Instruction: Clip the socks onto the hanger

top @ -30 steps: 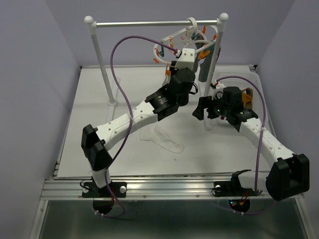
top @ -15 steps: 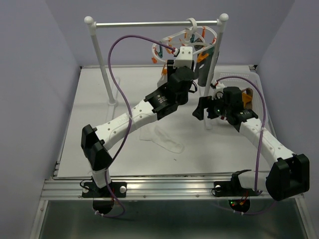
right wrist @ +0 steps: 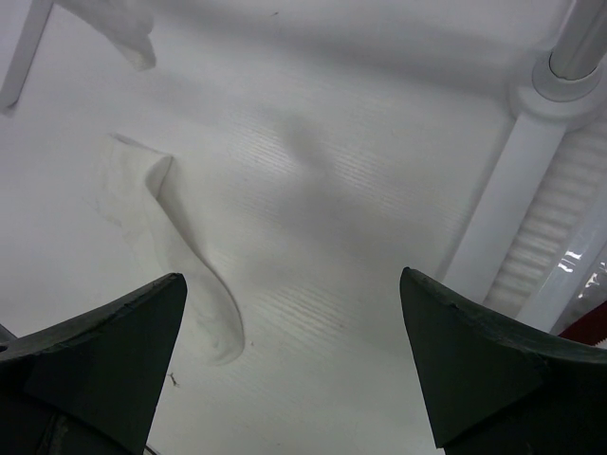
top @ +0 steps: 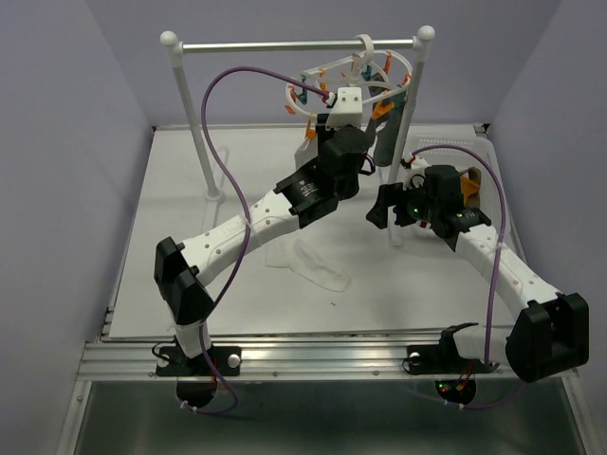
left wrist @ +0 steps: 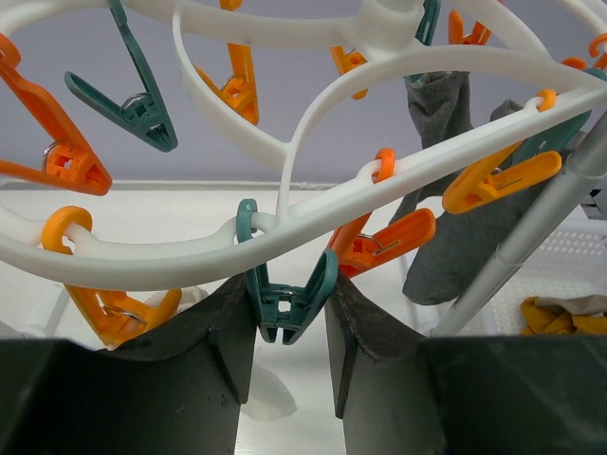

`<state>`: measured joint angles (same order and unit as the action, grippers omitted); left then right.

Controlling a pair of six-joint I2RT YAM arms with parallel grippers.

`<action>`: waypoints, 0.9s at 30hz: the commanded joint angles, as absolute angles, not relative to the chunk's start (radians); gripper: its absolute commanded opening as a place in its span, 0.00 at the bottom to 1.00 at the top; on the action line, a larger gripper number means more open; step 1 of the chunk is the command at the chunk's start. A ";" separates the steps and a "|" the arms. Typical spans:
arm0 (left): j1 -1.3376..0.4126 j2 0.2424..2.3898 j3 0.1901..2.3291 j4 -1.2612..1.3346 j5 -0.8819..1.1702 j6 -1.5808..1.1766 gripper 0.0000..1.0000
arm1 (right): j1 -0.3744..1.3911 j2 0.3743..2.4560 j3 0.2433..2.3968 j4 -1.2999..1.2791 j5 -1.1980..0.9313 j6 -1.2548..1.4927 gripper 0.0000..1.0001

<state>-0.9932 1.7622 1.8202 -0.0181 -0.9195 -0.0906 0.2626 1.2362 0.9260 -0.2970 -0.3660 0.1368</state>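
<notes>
The white oval hanger [top: 353,83] with orange and teal clips hangs from the rail at the back. My left gripper [top: 340,102] is raised to its underside. In the left wrist view the gripper [left wrist: 289,318] is closed round a teal clip [left wrist: 287,301], one finger on each clip handle, under the hanger ring [left wrist: 427,161]. A grey sock [left wrist: 444,213] hangs clipped at the right, also in the top view [top: 389,135]. A white sock [top: 318,268] lies flat on the table. My right gripper [top: 383,210] is open and empty above the table, with the white sock [right wrist: 180,242] ahead to its left [right wrist: 294,351].
The metal rail stand [top: 294,45] with ball-topped posts spans the back; its right post [right wrist: 503,218] stands close to my right gripper. A mustard sock [top: 469,180] lies at the right in the white basket, also in the left wrist view [left wrist: 555,318].
My left gripper has risen a little towards the hanger, and the hanger has shifted and tilted up with it. The right arm has not moved.
</notes>
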 commanded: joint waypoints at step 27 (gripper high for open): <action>-0.994 1.661 1.806 0.032 -0.890 -0.189 0.00 | 0.725 1.256 0.828 -0.100 -0.331 -0.326 1.00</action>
